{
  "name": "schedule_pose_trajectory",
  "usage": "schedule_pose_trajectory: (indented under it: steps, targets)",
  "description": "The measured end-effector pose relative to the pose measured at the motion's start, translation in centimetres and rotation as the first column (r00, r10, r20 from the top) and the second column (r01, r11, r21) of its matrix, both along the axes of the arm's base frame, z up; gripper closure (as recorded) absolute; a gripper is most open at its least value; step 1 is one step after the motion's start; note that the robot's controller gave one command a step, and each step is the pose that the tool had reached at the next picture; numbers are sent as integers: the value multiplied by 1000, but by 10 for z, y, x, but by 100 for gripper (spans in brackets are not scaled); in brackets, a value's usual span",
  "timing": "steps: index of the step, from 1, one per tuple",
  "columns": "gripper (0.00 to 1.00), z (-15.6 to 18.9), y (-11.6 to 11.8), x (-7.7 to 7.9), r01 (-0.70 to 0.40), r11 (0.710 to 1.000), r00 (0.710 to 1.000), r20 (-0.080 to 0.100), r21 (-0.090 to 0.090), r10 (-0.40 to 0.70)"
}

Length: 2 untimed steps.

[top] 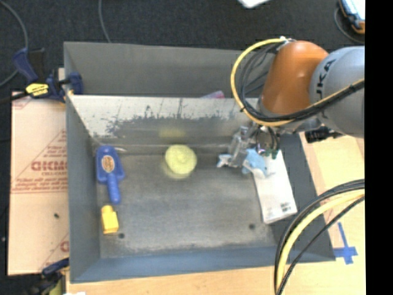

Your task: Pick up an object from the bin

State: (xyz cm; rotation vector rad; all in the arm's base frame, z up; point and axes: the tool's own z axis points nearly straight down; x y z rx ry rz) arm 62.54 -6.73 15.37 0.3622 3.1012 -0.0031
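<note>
By the right wall of the bin [184, 217] the pincer [242, 155] hovers at the upper end of the white card [276, 195], open or closed I cannot tell; seemingly the approach step, needing descent and a firm close.

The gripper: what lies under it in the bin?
Below the gripper a white card lies against the bin's right wall, with a light-blue piece at its top end. The arm covers that end, so what else is there cannot be seen.
</note>
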Motion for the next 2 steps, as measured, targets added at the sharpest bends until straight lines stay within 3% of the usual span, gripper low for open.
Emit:
schedule_pose_trajectory:
  steps: [1,2]
  targets:
    - [100,19,-3,14,5,1000,1000,-2,0,-5]
    - [100,6,-6,-17,21,1000,1000,2,0,-21]
